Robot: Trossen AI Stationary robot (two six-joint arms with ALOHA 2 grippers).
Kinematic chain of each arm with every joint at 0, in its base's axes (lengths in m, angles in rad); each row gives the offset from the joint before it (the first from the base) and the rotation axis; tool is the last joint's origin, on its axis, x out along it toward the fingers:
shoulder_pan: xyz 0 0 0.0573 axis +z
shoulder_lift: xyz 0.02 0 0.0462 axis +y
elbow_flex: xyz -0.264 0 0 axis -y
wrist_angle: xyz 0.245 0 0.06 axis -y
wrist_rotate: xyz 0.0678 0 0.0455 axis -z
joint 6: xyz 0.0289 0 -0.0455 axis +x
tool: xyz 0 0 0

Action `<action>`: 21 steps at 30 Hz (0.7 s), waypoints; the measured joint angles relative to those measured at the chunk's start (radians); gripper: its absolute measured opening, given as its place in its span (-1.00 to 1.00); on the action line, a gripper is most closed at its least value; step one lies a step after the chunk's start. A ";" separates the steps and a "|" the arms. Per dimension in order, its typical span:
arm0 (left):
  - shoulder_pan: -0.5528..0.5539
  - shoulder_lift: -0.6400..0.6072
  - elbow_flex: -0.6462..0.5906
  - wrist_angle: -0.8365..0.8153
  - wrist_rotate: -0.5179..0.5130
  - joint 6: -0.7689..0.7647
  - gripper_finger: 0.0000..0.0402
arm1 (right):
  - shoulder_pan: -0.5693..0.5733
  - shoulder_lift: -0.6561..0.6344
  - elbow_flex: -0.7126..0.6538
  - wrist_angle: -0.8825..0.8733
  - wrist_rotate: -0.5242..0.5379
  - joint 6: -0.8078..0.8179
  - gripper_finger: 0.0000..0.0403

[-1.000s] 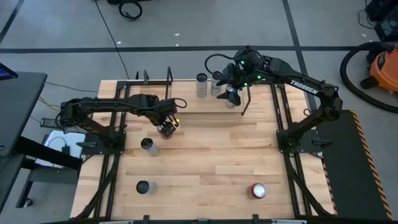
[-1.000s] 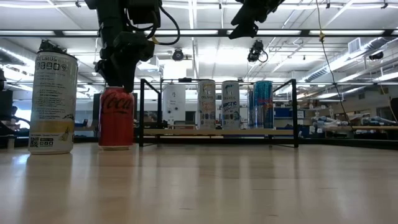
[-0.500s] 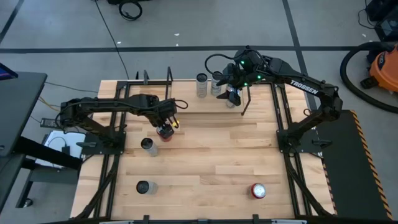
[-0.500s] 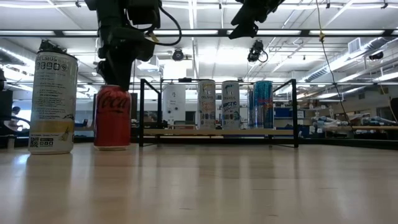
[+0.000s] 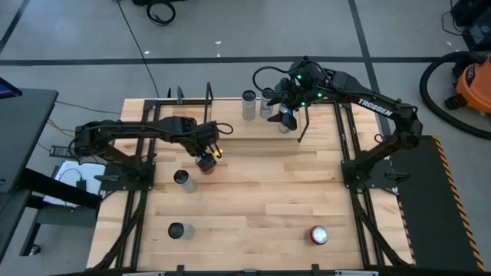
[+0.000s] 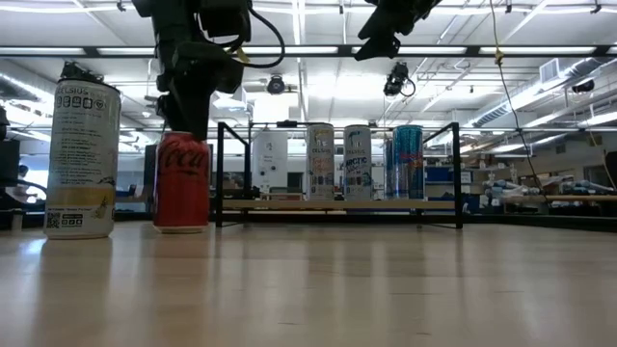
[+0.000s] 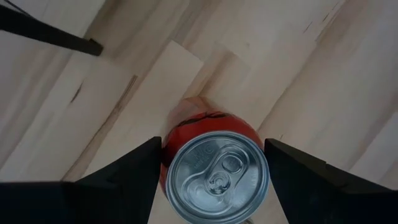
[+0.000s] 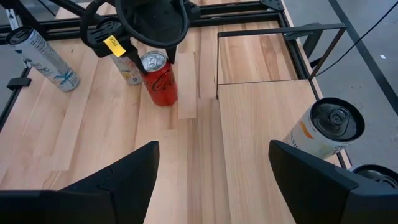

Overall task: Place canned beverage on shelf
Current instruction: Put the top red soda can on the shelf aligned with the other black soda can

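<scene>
While the high view looks down on the table (image 5: 261, 192), the left gripper (image 5: 205, 159) sits over a red can (image 5: 204, 162) in front of the shelf (image 5: 230, 123), its fingers either side of it. The right gripper (image 5: 285, 116) hovers above the shelf's cans, and "TROSSEN" reads on that arm.

From the low view, the red can (image 6: 182, 183) shows Coca-Cola script and stands upright on the table, just left of the shelf (image 6: 337, 204); a tall white can (image 6: 82, 159) stands farther left.

Through the left wrist view, the fingers flank the can's silver top (image 7: 217, 177), though contact is unclear.

Seen from the right wrist, its own fingers are spread wide over the shelf board.
</scene>
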 joint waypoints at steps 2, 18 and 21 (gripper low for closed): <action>0.001 0.000 0.000 -0.004 0.001 -0.010 0.38 | 0.000 0.000 0.000 0.000 0.000 0.000 0.55; 0.001 0.000 0.000 0.006 -0.001 -0.046 0.38 | 0.000 0.000 0.000 0.000 0.000 0.000 0.55; 0.001 0.000 0.000 0.006 0.000 -0.047 0.38 | 0.000 0.000 0.000 0.000 0.000 0.000 0.55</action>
